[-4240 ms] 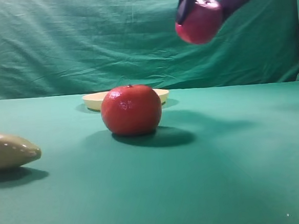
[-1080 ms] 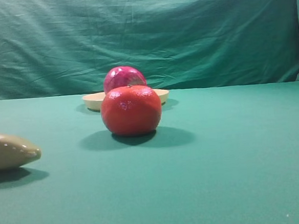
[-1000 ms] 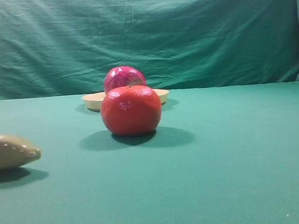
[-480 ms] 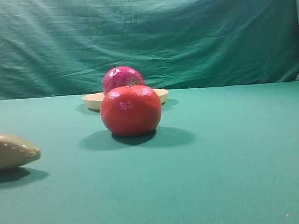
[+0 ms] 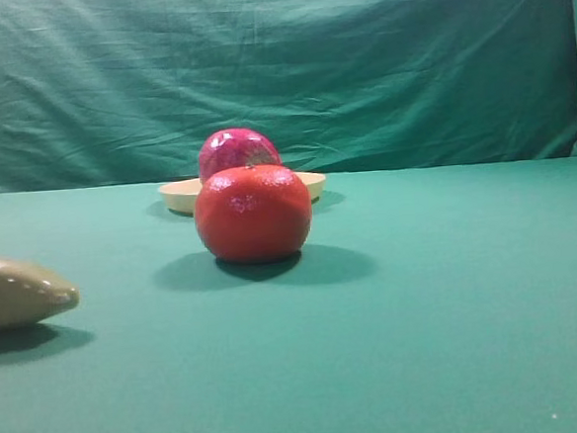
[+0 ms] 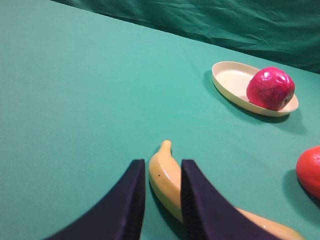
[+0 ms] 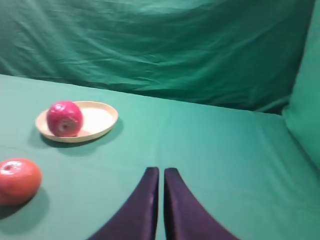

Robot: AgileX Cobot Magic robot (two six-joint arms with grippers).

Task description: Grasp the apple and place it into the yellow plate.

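From the exterior high view we see the apple (image 5: 236, 149) sitting in the yellow plate (image 5: 181, 195) at the back of the green counter (image 5: 453, 304), partly hidden by an orange-red round fruit (image 5: 254, 212) standing in front of the plate. An olive-tan elongated object (image 5: 16, 291) lies at the left edge. No arm shows here.

From the left wrist view we look past the left hand (image 6: 162, 177), its two dark fingers a little apart with a banana (image 6: 167, 180) lying on the counter behind the gap; we cannot tell whether they touch it. The apple (image 6: 270, 88) rests at the right end of the yellow plate (image 6: 231, 82), and the orange-red fruit (image 6: 310, 170) sits at the right edge.

From the right wrist view the right hand (image 7: 161, 175) is closed on nothing, fingers almost together. The apple (image 7: 65, 118) sits on the left part of the yellow plate (image 7: 100, 120), well apart from the hand; the orange-red fruit (image 7: 18, 181) stands nearer, to the left.
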